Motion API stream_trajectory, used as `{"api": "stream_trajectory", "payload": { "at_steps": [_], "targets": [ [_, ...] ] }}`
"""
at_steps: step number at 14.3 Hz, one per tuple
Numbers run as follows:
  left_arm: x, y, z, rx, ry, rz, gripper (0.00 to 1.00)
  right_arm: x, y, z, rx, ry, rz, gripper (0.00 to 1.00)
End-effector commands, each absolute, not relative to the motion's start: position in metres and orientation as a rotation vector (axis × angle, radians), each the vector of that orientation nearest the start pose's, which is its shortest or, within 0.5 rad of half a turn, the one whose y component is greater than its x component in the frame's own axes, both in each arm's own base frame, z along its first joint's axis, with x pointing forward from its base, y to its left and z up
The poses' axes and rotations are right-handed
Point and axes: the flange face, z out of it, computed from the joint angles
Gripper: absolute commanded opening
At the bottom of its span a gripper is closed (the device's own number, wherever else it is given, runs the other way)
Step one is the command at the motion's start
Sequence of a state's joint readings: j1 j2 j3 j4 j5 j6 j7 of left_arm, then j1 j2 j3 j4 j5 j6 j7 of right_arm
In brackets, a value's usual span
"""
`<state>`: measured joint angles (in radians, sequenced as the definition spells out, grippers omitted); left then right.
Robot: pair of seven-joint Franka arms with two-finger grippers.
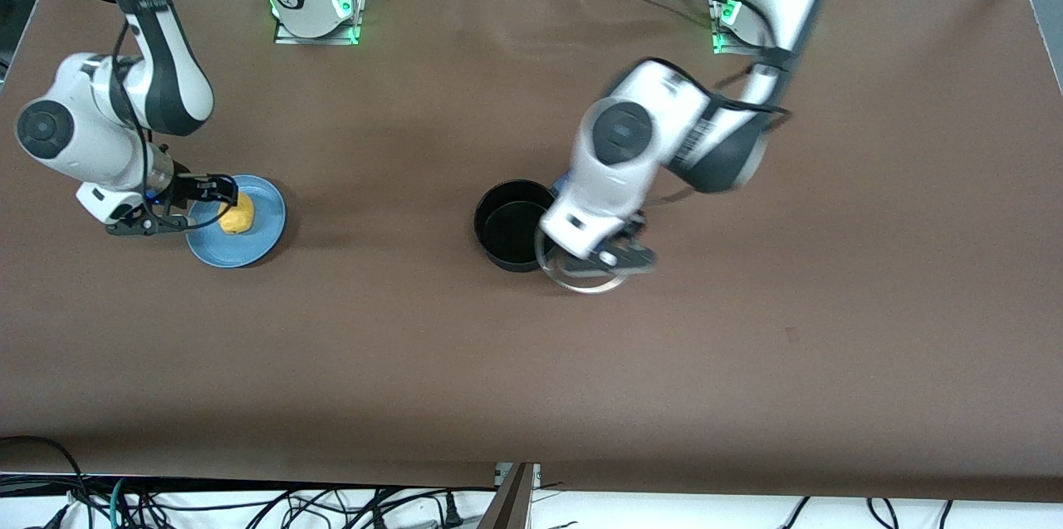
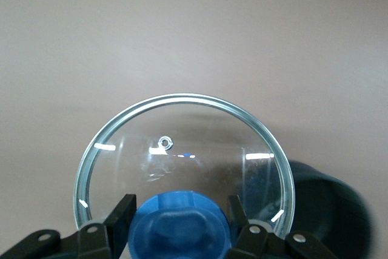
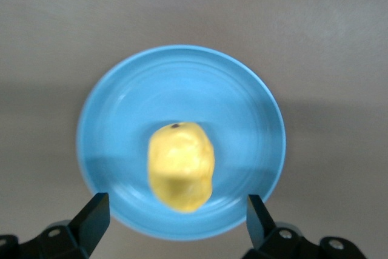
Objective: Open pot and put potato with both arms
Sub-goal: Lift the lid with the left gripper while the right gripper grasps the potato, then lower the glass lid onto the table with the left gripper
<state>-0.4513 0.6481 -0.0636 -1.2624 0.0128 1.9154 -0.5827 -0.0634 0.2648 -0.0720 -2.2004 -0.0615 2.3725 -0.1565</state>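
- Pot (image 1: 515,226) sat open near the middle of the table, its black inside showing and its blue handle mostly hidden under the left arm.
- Lid (image 1: 581,267) was off it! The glass disc hung just beside the pot, toward the left arm's end of the table, partly over the rim.
- Left gripper (image 1: 610,257) was clamped on the lid's blue knob (image 2: 180,225), a finger pressed on each side in the left wrist view, with the pot (image 2: 330,210) dark at the edge.
- Potato (image 1: 236,215) lay well away from the pot, toward the right arm's end of the table, resting on the blue plate (image 1: 257,242).
- Right gripper (image 1: 189,211) hovered low over that plate's edge, fingers spread wide and holding nothing; in the right wrist view the potato (image 3: 181,166) sat between the two fingertips (image 3: 97,210), untouched, on the plate (image 3: 242,107).
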Motion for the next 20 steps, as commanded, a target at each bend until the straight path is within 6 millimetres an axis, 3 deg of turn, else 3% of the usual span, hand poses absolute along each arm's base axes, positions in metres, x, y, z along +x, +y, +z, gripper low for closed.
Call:
{"api": "stream_trajectory", "payload": {
  "at_steps": [1, 3, 5, 7, 8, 11, 13, 15, 16, 17, 18, 20],
  "targets": [
    [0.662, -0.239, 0.384, -3.224, 0.018, 0.049, 0.39, 0.541, -0.081, 0.226, -3.197, -0.114, 0.143, 1.0],
    [0.678, -0.156, 0.358, -3.249, 0.08, 0.026, 0.39, 0.545, -0.08, 0.201, -3.203, -0.126, 0.083, 1.0],
    [0.675, -0.093, 0.321, -3.251, 0.112, -0.007, 0.39, 0.546, -0.08, 0.191, -3.204, -0.118, 0.065, 0.95],
    [0.663, -0.049, 0.288, -3.245, 0.125, -0.003, 0.39, 0.545, -0.08, 0.192, -3.203, -0.117, 0.077, 0.53],
    [0.658, -0.032, 0.277, -3.242, 0.14, 0.005, 0.39, 0.544, -0.08, 0.19, -3.201, -0.116, 0.099, 0.43],
    [0.642, -0.002, 0.244, -3.236, 0.145, 0.005, 0.39, 0.546, -0.078, 0.197, -3.199, -0.121, 0.111, 0.41],
    [0.636, 0.022, 0.224, -3.222, 0.195, -0.023, 0.4, 0.555, -0.075, 0.222, -3.202, -0.15, 0.04, 0.41],
    [0.634, 0.033, 0.21, -3.22, 0.195, -0.018, 0.41, 0.57, -0.05, 0.252, -3.185, -0.161, 0.05, 0.41],
    [0.634, 0.034, 0.206, -3.221, 0.192, -0.011, 0.47, 0.581, -0.038, 0.272, -3.181, -0.117, 0.093, 0.41],
    [0.634, 0.034, 0.204, -3.221, 0.189, -0.008, 0.61, 0.592, -0.024, 0.291, -3.177, -0.062, 0.153, 0.41],
    [0.636, 0.035, 0.207, -3.222, 0.183, -0.013, 0.94, 0.598, -0.003, 0.309, -3.165, -0.009, 0.221, 0.41],
    [0.64, 0.032, 0.23, -3.226, 0.16, -0.017, 1.0, 0.608, 0.037, 0.336, -3.147, 0.152, 0.295, 0.41]
  ]
}}
